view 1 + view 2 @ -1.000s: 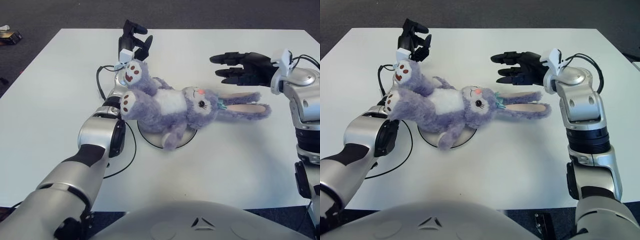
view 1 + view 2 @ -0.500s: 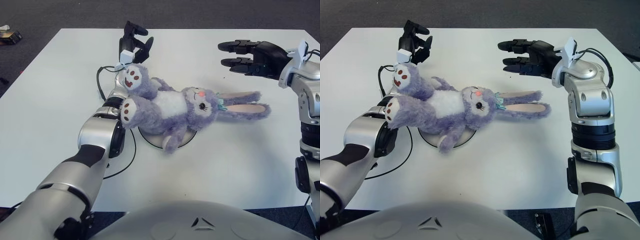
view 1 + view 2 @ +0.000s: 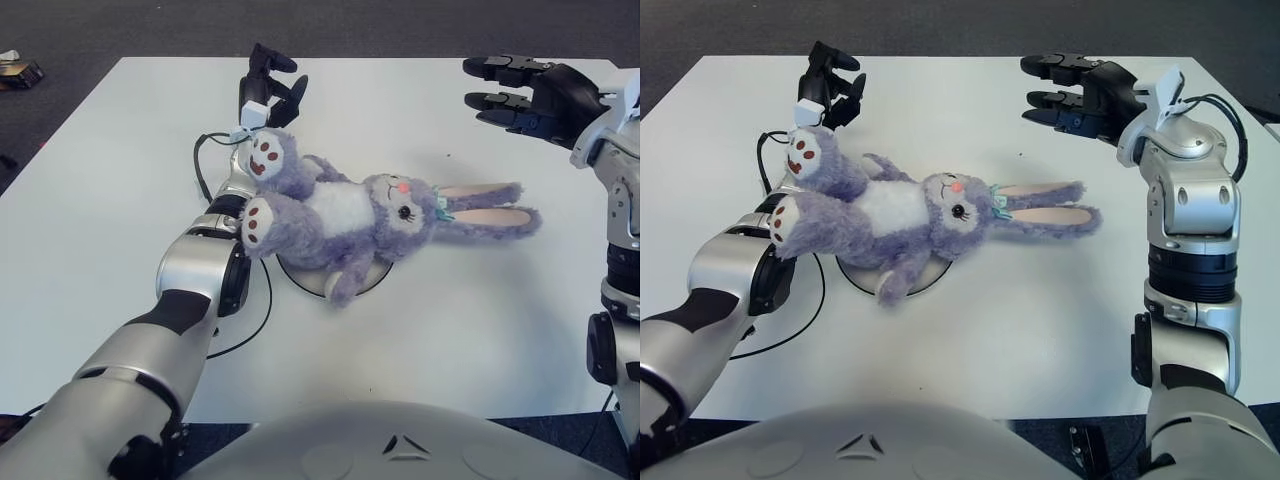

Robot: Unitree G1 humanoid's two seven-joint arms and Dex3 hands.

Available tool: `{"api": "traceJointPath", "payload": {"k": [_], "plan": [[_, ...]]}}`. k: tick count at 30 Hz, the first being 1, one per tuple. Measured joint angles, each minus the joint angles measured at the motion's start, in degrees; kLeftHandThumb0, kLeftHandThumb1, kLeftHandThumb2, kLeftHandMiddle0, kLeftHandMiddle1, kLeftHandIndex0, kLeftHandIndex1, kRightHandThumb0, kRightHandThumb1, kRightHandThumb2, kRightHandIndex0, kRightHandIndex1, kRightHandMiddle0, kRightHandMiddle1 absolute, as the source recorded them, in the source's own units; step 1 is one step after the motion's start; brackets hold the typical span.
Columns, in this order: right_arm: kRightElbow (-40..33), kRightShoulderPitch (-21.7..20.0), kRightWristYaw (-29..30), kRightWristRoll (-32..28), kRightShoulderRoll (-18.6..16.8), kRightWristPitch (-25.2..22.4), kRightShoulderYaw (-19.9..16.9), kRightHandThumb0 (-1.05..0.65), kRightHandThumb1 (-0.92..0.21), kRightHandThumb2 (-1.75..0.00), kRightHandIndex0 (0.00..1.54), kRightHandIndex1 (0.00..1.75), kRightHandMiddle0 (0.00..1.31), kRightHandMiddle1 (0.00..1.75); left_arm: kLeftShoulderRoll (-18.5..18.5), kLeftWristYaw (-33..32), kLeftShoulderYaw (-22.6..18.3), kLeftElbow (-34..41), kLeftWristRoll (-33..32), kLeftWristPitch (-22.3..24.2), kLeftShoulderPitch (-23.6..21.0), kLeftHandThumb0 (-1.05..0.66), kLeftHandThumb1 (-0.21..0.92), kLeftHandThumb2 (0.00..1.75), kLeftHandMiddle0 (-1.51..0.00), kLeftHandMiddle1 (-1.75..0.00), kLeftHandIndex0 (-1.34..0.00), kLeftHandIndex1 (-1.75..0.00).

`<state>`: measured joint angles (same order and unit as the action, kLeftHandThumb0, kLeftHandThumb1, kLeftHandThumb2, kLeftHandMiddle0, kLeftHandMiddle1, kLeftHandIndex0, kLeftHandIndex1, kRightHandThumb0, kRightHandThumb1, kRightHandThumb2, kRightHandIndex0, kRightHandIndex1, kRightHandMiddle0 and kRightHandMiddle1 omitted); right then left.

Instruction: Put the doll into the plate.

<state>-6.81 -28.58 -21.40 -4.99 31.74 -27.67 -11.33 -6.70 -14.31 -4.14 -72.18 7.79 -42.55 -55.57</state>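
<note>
A purple plush rabbit doll (image 3: pixel 345 212) lies on its back across a small white plate (image 3: pixel 308 276), its body over the plate, its long ears (image 3: pixel 485 207) reaching right onto the table. My left hand (image 3: pixel 268 85) is behind the doll's feet at the far left, fingers curled and holding nothing. Raised over the far right of the table, my right hand (image 3: pixel 525 93) is spread and also empty, well clear of the ears.
The white table (image 3: pixel 450 320) has dark carpet beyond its edges. A black cable (image 3: pixel 245 320) loops on the table beside my left forearm. A small object (image 3: pixel 20 70) lies on the floor at the far left.
My right hand has lifted and drawn back to the right, away from the doll's ears. The doll has settled slightly over the plate. The left hand has barely moved.
</note>
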Motion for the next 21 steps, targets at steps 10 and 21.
{"api": "traceJointPath", "payload": {"k": [10, 21], "plan": [[3.2, 1.8, 5.3, -0.1, -3.1, 6.0, -1.9, -0.33, -0.91, -0.03, 0.87, 0.06, 0.62, 0.36, -0.2, 0.5, -0.1, 0.4, -0.1, -0.8, 1.3, -0.01, 0.82, 0.57, -0.36, -1.73, -0.29, -1.41], [11.1, 6.3, 12.5, -0.1, -8.2, 19.5, -5.7, -0.32, -0.92, -0.04, 1.02, 0.10, 0.61, 0.63, -1.1, 2.8, -0.8, 2.1, -0.9, -3.0, 5.1, -0.01, 0.82, 0.57, -0.36, -1.72, -0.29, -1.42]]}}
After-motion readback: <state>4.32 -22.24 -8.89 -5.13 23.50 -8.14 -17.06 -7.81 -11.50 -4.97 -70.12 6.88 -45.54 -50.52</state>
